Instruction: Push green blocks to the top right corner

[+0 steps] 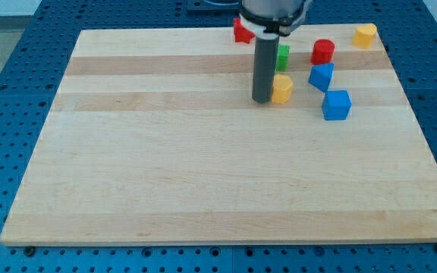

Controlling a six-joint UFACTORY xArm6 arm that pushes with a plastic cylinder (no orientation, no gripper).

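A green block (pixel 282 58) sits near the view's top, right of centre, and the rod hides its left part. My tip (pixel 262 100) rests on the board just below and left of it. The tip touches or nearly touches the left side of a yellow block (pixel 282 89). Only one green block shows.
A red block (pixel 241 32) lies at the top edge, partly behind the rod. A red cylinder (pixel 323 51) stands right of the green block. Two blue blocks (pixel 321 76) (pixel 336 105) lie below it. A yellow block (pixel 365 35) sits in the top right corner of the wooden board (pixel 203 167).
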